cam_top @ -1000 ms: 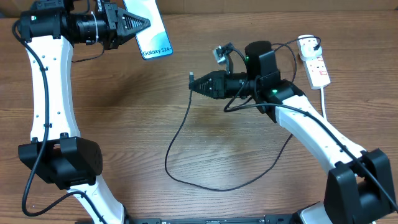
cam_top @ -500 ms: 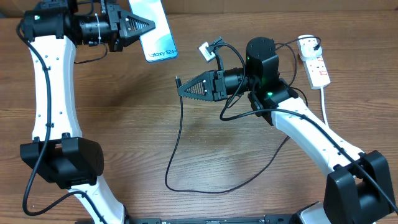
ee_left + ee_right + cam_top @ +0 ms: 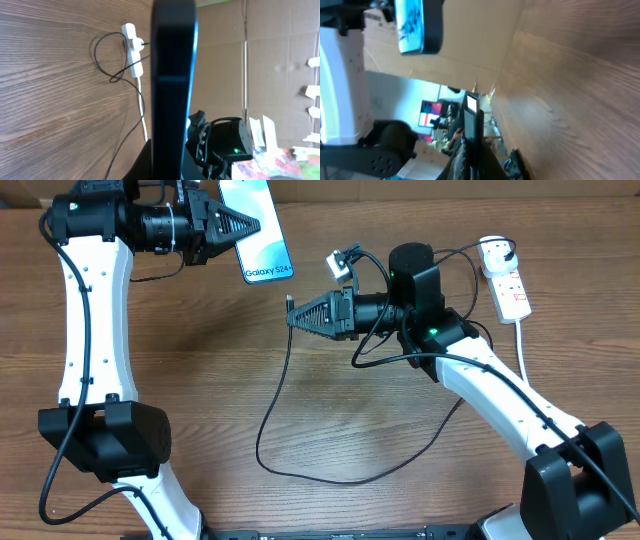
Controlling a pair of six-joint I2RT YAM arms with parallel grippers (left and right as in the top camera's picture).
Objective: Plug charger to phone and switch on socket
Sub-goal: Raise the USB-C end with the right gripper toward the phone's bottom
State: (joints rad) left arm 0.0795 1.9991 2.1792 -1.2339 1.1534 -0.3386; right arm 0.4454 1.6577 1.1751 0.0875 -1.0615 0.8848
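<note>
Left arm (image 3: 92, 330) stands tall at the left, forearm pointing right at the far side, left gripper (image 3: 250, 225) clamped. Right arm (image 3: 500, 395) reaches leftward, right gripper (image 3: 294, 315) pinched tight.

Three views: one fixed from above, two on the wrists, rolled sideways.

The overhead camera looks straight down from high over the table (image 3: 200, 410), taking in the whole workspace, the phone (image 3: 262, 235) at upper centre-left and the socket (image 3: 510, 285) at upper right. The left wrist camera sits right behind the phone, whose dark edge fills mid-frame, and faces across the table, on its left side, to the socket at upper left. The right wrist camera looks along the charger (image 3: 471, 120) tip at lower centre toward the phone at upper left, table on its right.
</note>
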